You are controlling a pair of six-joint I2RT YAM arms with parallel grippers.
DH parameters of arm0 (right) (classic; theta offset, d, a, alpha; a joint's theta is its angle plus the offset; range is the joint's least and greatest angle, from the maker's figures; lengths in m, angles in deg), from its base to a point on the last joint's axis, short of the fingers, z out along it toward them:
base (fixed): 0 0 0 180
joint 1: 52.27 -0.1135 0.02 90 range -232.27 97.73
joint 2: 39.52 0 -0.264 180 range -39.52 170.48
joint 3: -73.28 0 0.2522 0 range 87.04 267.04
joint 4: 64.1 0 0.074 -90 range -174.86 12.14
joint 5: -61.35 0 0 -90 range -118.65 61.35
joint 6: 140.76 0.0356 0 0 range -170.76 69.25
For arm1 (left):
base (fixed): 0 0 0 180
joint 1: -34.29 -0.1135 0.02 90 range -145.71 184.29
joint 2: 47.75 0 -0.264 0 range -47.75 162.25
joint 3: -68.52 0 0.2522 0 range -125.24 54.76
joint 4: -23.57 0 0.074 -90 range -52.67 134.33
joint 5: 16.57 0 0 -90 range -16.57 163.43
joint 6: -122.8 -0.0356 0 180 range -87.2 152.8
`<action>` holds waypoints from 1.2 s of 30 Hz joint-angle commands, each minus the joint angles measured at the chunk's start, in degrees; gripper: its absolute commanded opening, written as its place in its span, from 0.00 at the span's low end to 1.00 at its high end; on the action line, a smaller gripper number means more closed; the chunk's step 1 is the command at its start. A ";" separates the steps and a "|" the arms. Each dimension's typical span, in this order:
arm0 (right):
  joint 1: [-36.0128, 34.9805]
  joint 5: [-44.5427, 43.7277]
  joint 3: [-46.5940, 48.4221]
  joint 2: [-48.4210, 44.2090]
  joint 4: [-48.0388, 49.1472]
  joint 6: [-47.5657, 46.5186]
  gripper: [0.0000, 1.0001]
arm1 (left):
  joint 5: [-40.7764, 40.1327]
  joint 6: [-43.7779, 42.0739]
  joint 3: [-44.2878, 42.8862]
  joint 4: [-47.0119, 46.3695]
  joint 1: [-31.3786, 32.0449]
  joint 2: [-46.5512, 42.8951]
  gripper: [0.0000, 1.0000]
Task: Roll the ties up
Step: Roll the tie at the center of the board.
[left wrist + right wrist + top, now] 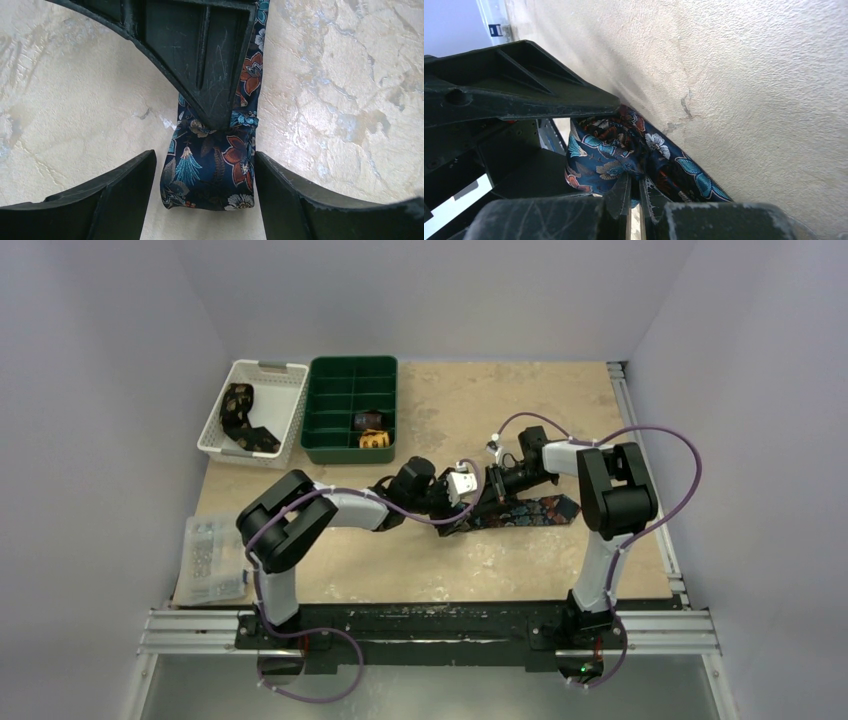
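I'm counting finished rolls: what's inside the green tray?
Two rolled ties in adjoining right-hand cells of the tray: brown tie, yellow tie. Dividers and the near wall hide their lower parts.

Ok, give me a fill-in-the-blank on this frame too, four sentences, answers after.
1. The left claw is ___, its fingers either side of the navy tie's folded end.
2. The claw shut on that tie is the robot's ___ one.
3. The black-and-gold tie lies in the white ___.
4. The tray holding the rolled yellow tie is ___.

Missing words: open; right; basket; green.
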 commanded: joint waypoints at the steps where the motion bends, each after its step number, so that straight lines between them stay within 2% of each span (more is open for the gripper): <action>1: -0.07 -10.52 -0.29 1.49 0.26 -3.20 0.00 | 1.74 -1.12 -0.64 -6.44 -0.36 2.65 0.70; 4: -0.09 -11.13 0.28 2.11 -0.42 -3.21 0.00 | 2.37 -2.29 -1.21 -7.04 -0.34 3.89 0.67; 8: -0.08 -12.21 0.79 2.15 -1.02 -3.27 0.00 | 3.60 -2.79 -0.70 -7.72 -0.32 4.45 0.57; 11: -0.03 -12.68 1.20 1.78 -1.66 -3.99 0.00 | 5.53 -2.41 -0.86 -6.67 -0.10 4.14 0.43; 13: -0.09 -10.35 1.81 1.39 -1.59 -3.79 0.00 | 4.21 -4.07 -1.76 -2.80 0.84 3.44 0.31; 14: -0.02 -9.46 2.51 1.17 -2.38 -3.75 0.03 | 2.06 -5.14 -2.31 -0.43 1.54 3.01 0.26; 15: -0.03 -8.00 3.50 0.91 -3.77 -4.15 0.10 | 0.59 -5.47 -2.93 3.38 1.81 2.53 0.22; 18: 1.05 -4.48 6.03 -1.33 -9.40 -6.45 0.28 | -3.79 -6.92 -5.58 14.64 2.18 1.77 0.16; 23: 2.92 -0.43 7.28 -4.99 -16.41 -10.30 0.42 | -9.13 -10.36 -7.90 26.23 2.76 2.62 0.15; 28: 2.91 5.07 5.43 -6.40 -15.40 -9.01 0.58 | -11.05 -11.77 -11.63 32.63 3.62 3.96 0.17; 31: 1.79 7.38 4.77 -6.69 -12.97 -6.23 0.61 | -11.99 -11.77 -14.60 35.62 4.28 5.53 0.20; 36: -0.65 5.90 2.45 -6.71 -4.29 1.44 0.60 | -12.32 -11.50 -16.06 36.39 5.11 6.11 0.27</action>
